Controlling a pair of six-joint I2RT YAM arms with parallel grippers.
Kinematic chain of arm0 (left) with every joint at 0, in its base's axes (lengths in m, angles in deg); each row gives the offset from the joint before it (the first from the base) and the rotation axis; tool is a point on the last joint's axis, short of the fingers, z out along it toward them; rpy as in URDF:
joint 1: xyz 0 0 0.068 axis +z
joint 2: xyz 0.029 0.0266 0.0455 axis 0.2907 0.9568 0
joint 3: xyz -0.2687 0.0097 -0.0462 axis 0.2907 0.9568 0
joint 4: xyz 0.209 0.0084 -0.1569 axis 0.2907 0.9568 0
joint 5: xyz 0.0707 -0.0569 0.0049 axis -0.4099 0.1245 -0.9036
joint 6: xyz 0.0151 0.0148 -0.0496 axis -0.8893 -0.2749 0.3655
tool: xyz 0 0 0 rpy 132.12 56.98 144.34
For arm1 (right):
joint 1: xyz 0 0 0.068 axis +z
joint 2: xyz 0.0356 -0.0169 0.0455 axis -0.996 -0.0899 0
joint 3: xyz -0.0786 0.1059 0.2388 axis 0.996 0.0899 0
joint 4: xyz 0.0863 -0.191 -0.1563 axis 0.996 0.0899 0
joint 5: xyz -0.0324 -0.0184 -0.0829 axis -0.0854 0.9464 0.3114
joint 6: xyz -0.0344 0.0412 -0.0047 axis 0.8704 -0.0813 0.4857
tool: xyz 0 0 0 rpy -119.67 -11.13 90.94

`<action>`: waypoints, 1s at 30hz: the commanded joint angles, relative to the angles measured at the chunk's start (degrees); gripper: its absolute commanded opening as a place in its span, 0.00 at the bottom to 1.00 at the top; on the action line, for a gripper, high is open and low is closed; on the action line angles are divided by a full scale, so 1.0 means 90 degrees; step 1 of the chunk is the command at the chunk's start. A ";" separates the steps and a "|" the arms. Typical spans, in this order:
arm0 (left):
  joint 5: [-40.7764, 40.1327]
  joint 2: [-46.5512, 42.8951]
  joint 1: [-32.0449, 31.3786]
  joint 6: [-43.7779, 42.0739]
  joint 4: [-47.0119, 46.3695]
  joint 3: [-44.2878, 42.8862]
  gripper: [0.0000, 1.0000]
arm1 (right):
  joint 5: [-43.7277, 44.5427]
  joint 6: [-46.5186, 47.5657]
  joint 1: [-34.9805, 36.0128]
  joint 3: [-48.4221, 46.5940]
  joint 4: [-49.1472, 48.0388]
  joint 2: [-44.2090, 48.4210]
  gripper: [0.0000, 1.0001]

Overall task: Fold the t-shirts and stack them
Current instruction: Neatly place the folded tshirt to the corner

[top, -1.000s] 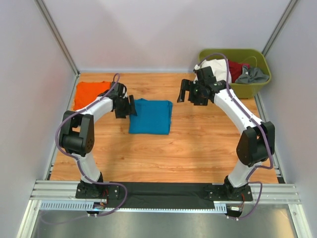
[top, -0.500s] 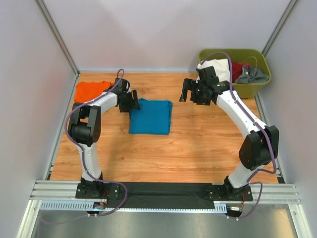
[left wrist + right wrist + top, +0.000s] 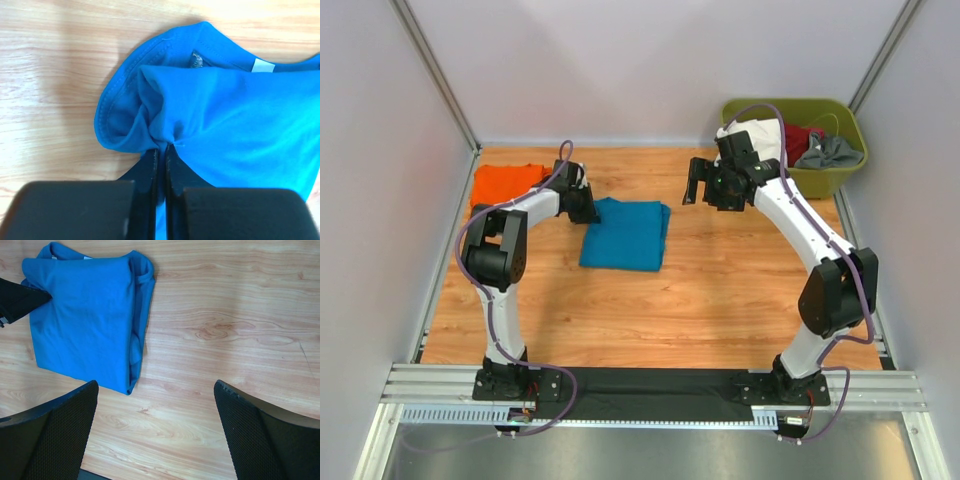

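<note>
The left tool (image 3: 161, 148) is pinched shut on a bunched corner of the blue shirt (image 3: 240, 130), at its collar end. That shirt lies folded on the counter (image 3: 720, 290), left of centre, with the folded orange shirt (image 3: 503, 185) near it in the far left corner, the two not touching. The right tool (image 3: 155, 387) hangs over the counter to the blue shirt's right, jaws spread wide with nothing between them, and behind it stands a green tub (image 3: 845, 180) of clothes (image 3: 825, 150).
</note>
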 commanded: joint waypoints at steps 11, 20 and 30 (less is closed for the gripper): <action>-0.1194 -0.0356 -0.0026 -0.0877 0.0654 -0.0169 0.00 | 0.0326 0.0088 -0.0014 -0.0177 0.0021 -0.0076 1.00; -0.0862 -0.0288 -0.0036 -0.0987 0.1584 -0.0523 0.62 | 0.0228 0.0088 -0.0024 -0.0167 0.0002 -0.0193 1.00; -0.1419 -0.0513 -0.0006 -0.1113 0.1808 -0.0580 0.82 | 0.0053 0.0078 -0.0023 -0.0098 0.0031 -0.0183 1.00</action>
